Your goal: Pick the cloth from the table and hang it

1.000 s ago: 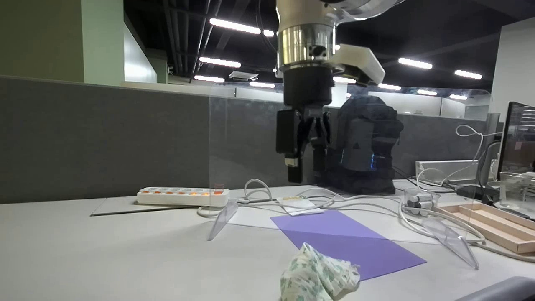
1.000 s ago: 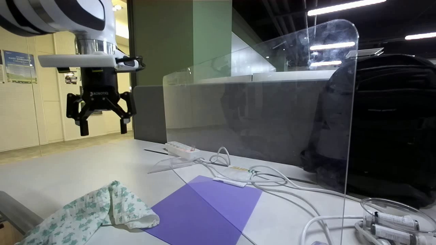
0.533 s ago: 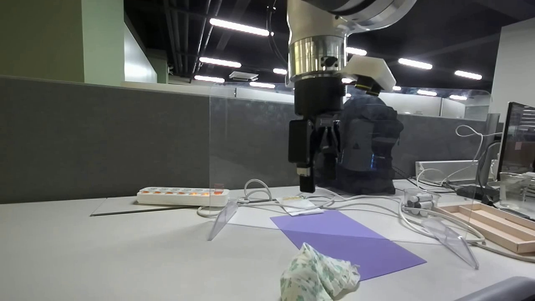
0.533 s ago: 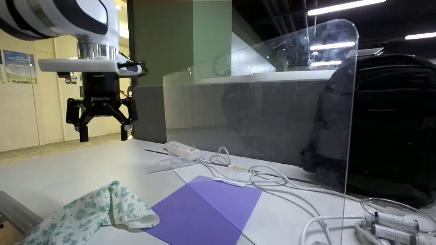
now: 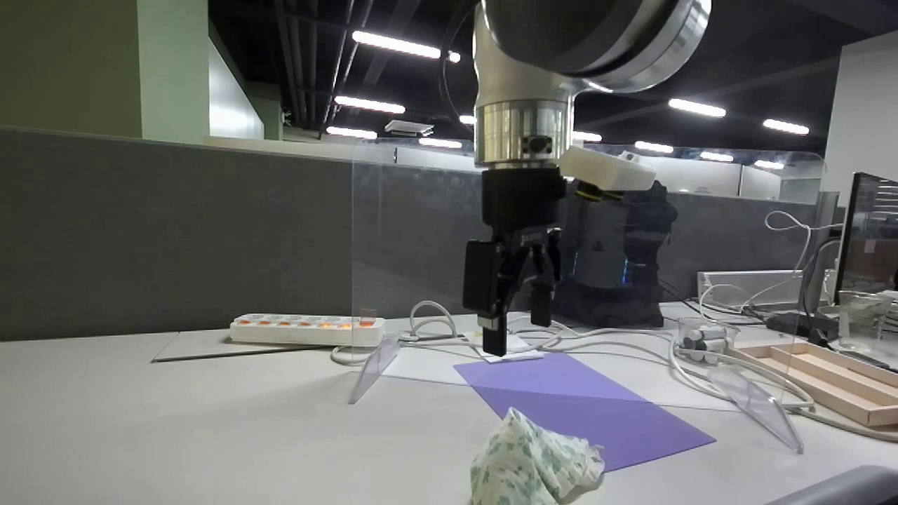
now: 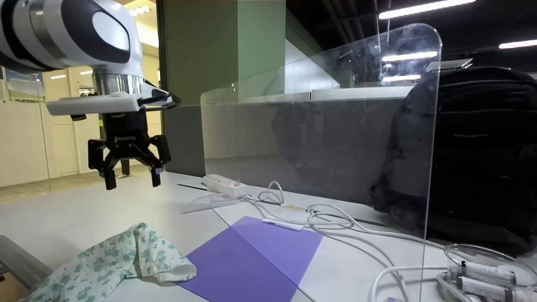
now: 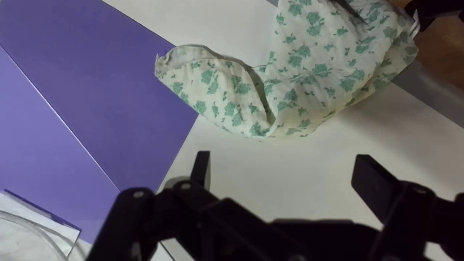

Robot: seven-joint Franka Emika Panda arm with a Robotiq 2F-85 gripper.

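The cloth (image 5: 530, 463), cream with a green floral print, lies crumpled on the light grey table (image 5: 210, 428). In an exterior view it rises to a folded peak (image 6: 140, 235), and one end reaches the purple sheet's edge. In the wrist view the cloth (image 7: 308, 72) fills the upper middle and right, ahead of the fingertips. My gripper (image 5: 518, 326) is open and empty, pointing down above the table, higher than the cloth and apart from it. In an exterior view the gripper (image 6: 133, 181) shows its fingers wide apart. In the wrist view bare table shows between the jaws (image 7: 282, 166).
A flat purple sheet (image 6: 251, 260) lies beside the cloth. A clear upright panel (image 6: 434, 126) stands across the sheet on clear feet (image 5: 373, 368). A white power strip (image 5: 302, 331), loose cables, a wooden tray (image 5: 828, 382) and a black backpack (image 5: 610, 280) stand farther back. A grey bar (image 5: 842, 485) is near the table edge.
My gripper has moved down toward the table and stays open. In an exterior view it first shifted right, then back left. The cloth has not moved.
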